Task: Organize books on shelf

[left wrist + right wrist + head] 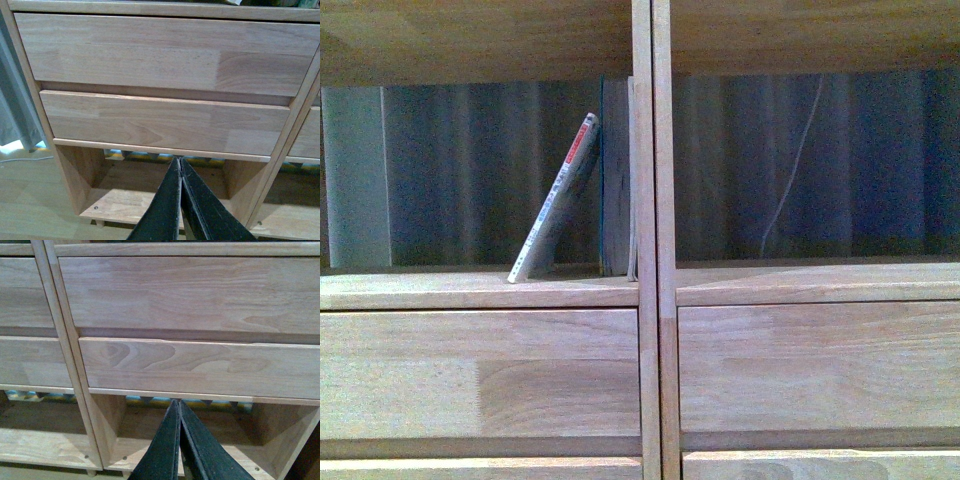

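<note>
In the front view a thin paperback [558, 200] with a red-and-white spine leans tilted in the left cubby, its top resting against a slim dark-teal book [614, 180] that stands upright against the central double divider [653, 150] of the light-wood shelf [480, 290]. Neither arm shows in the front view. My left gripper [179, 161] is shut and empty, low in front of the left drawer fronts [165, 120]. My right gripper [178, 403] is shut and empty, low in front of the right drawer fronts [200, 365].
Dark corrugated wall [820, 160] shows through the open back, with a thin white cable [790, 170] hanging in the right cubby. A pale panel [356, 180] stands at the left cubby's far left. Open bottom cubbies [130, 200] lie below the drawers.
</note>
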Controlling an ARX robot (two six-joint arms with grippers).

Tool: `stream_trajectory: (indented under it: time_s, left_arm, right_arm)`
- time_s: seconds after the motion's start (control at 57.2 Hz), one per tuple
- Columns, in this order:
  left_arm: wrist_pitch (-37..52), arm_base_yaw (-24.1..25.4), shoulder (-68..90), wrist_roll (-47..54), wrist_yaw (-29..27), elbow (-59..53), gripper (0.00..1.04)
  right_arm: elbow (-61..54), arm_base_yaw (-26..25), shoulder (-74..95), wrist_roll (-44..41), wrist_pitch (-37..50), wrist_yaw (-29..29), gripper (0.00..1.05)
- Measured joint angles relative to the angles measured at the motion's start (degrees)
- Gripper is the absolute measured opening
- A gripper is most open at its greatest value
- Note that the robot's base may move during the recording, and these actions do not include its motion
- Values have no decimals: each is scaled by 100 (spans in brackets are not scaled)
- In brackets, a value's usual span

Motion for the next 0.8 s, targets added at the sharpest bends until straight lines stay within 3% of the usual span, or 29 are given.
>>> stream_trajectory:
  time_s: [0.455,0.612,0.805]
  left_arm:
    - [46,0,-315,2,2,-319,3]
    - [48,0,-317,0,0,-319,3]
    - [48,0,-317,2,0,-319,37]
  right_arm:
    - [0,0,0,-2,0,2,3]
    - [0,0,0,-7,0,2,29]
    - [0,0,0,-7,0,2,64]
